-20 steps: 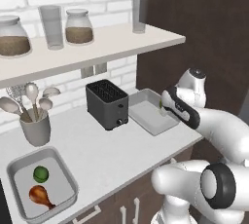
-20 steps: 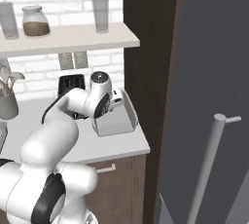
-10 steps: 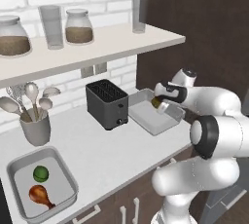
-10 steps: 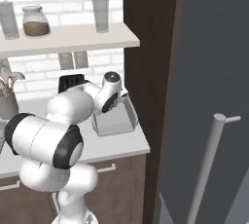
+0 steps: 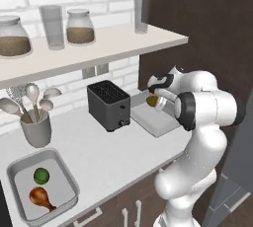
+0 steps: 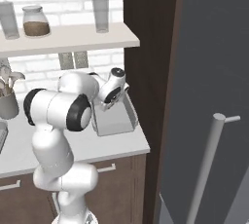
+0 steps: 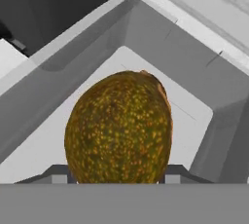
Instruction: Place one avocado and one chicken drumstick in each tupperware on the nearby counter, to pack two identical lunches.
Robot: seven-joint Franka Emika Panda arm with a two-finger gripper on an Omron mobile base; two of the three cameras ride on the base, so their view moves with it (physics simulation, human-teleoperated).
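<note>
Off-white surface: olive-brown speckled round avocado is held clamped between jaws over light-grey rectangular tupperware; no writing is legible.

Rendered kitchen: white brick wall, shelf with jars, black toaster, utensil crock, table over brown cabinets.

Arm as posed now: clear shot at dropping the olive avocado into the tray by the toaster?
Probably yes. The tool holds the olive avocado right over the right tupperware, whose floor looks bare beneath it in the hand view; the toaster stands off to the side.
</note>
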